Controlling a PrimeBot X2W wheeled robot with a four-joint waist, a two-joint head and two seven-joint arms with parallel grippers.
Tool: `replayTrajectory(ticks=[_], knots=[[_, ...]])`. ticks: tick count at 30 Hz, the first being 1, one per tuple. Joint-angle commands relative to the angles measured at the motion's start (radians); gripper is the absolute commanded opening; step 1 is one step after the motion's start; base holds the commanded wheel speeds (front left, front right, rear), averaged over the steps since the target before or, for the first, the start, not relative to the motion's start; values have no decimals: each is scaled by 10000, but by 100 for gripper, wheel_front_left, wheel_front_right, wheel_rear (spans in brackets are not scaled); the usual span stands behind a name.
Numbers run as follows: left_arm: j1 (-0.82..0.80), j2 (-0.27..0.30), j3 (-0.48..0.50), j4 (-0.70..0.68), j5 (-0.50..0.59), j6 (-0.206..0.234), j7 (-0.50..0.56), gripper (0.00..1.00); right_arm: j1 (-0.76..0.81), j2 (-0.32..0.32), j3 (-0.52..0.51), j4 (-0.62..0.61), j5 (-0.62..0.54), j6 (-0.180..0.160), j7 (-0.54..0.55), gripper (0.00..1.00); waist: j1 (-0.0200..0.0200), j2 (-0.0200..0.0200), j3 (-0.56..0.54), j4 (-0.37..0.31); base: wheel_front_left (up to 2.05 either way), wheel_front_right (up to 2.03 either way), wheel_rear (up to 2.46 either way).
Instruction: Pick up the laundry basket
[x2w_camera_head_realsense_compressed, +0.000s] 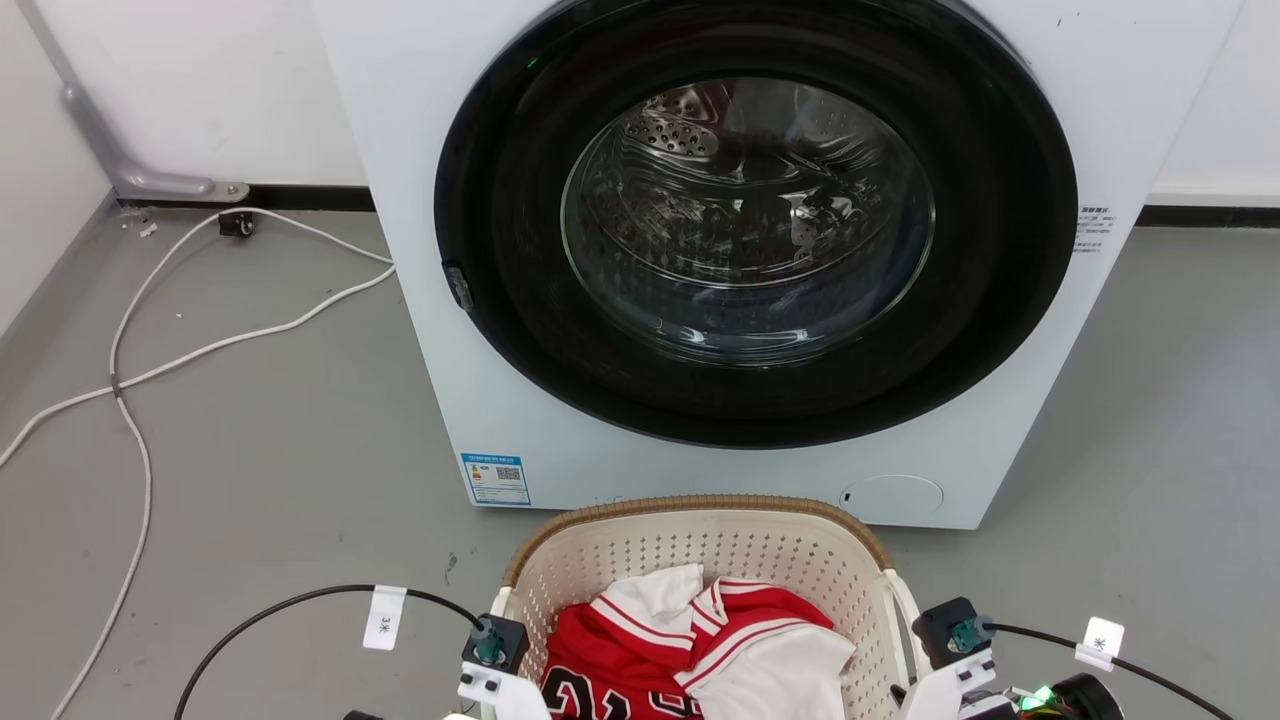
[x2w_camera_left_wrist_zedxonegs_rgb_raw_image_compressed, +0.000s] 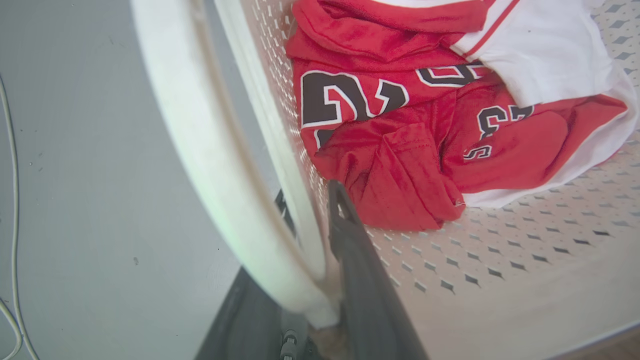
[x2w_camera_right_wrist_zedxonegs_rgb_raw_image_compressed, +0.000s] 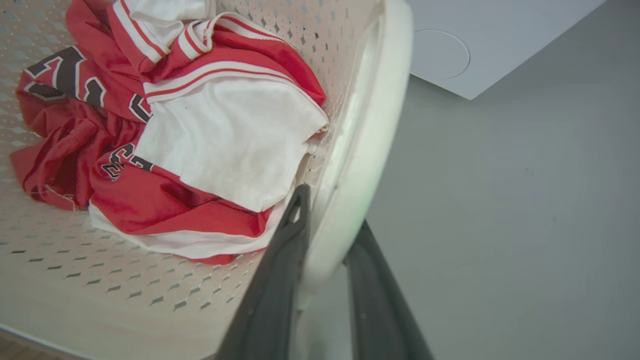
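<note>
At each laundry basket (x2w_camera_head_realsense_compressed: 700, 545) handle (x2w_camera_left_wrist_zedxonegs_rgb_raw_image_compressed: 200, 125), an end effector (x2w_camera_left_wrist_zedxonegs_rgb_raw_image_compressed: 310, 192) (x2w_camera_right_wrist_zedxonegs_rgb_raw_image_compressed: 331, 207) grips

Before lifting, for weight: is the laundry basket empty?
Not empty: red and white clothes lie inside the laundry basket.

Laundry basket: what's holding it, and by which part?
The laundry basket, by its white side handles: left gripper on one, right gripper on the other.

Red jersey (x2w_camera_left_wrist_zedxonegs_rgb_raw_image_compressed: 415, 170) in the laundry basket (x2w_camera_left_wrist_zedxonegs_rgb_raw_image_compressed: 500, 260): black, white-edged numerals are showing, folded, only partly readable. Left cable tag (x2w_camera_head_realsense_compressed: 385, 617): is showing "3" beside a star mark. Blue washer label (x2w_camera_head_realsense_compressed: 496, 478): QR code is showing; print too small.
</note>
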Motion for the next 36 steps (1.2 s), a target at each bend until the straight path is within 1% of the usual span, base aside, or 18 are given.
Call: replayTrajectory(ticks=[1,16,36], knots=[[80,12,-110,-42,-44,-107,-16,0,99,-108,175,-28,100,-7,16,0,1,-1,-42,8,0,0,0],[163,114,-530,6,-551,-100,-98,0,185,-255,986,-26,962,-7,46,0,1,-1,-205,35,0,0,0],[165,158,-924,52,-987,-101,-247,0,152,-376,1711,-21,1690,-7,4,0,1,-1,-220,19,0,0,0]])
